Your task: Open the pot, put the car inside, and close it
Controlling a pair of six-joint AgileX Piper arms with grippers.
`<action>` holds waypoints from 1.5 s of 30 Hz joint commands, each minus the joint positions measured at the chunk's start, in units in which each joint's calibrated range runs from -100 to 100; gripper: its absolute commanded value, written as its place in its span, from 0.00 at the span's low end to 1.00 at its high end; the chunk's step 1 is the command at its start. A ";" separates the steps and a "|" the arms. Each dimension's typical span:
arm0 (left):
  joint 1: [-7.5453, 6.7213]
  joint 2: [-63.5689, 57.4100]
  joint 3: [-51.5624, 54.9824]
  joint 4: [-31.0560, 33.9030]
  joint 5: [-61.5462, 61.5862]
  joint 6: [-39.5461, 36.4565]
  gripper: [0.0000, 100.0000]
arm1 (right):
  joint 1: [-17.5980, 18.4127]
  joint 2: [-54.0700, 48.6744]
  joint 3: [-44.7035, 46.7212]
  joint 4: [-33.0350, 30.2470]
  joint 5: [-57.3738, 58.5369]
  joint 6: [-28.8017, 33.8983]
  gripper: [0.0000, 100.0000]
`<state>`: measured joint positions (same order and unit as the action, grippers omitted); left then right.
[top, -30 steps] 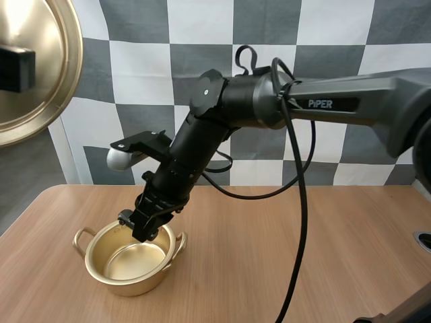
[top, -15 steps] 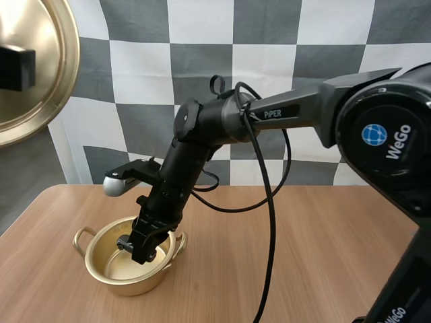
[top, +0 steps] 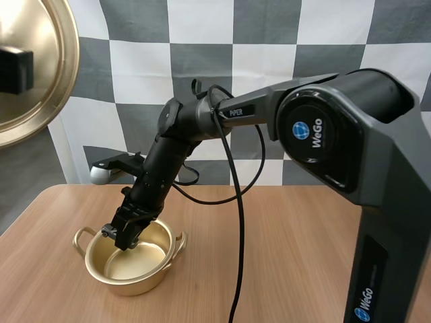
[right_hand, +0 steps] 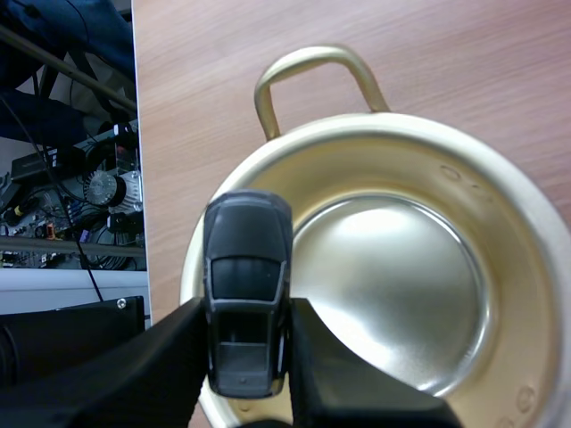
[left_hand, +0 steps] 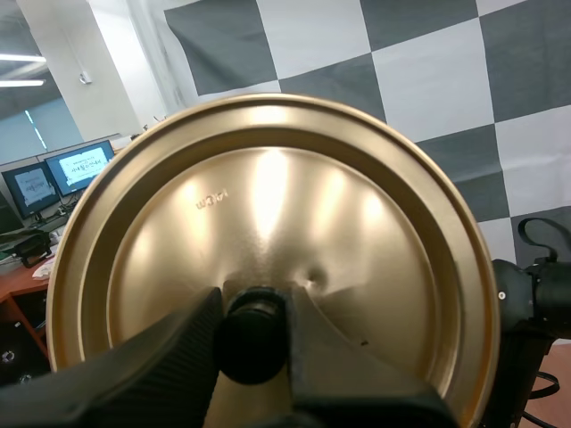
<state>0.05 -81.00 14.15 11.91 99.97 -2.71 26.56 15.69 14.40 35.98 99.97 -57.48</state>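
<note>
Right gripper [right_hand: 245, 312]: pinching car [right_hand: 247, 267] by its flanks, over pot [right_hand: 500, 267] rim.
Left gripper [left_hand: 254, 303]: clamped on lid [left_hand: 294, 196] by its knob.
Car: probably light, rigid, slick; side grip suits.

This looks like a robotics lab or test room. A big black robot arm [top: 350, 128] with maker's labels reaches over a plain wooden tabletop [top: 283, 229], where a single brass-coloured pot [top: 128, 266] stands, more a staged bench than a kitchen. In the left wrist view two lit monitors [left_hand: 85, 165] stand on a desk [left_hand: 18, 285], office fashion. Past the tabletop's edge, in the right wrist view, sits what may be computer hardware with a fan [right_hand: 103, 189], though it is hard to make out.
</note>
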 commanded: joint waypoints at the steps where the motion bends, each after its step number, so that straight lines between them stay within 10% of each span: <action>1: 0.00 -0.44 0.03 0.14 0.03 0.22 0.00 | 0.01 1.88 0.00 0.53 0.03 -0.05 0.00; 45: 0.00 -0.55 0.03 0.48 0.03 0.22 0.00 | 0.01 11.12 -0.16 -0.66 -4.22 -1.11 0.00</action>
<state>0.05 -81.57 14.15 12.46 99.97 -2.55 26.56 26.72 14.24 35.30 95.87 -58.58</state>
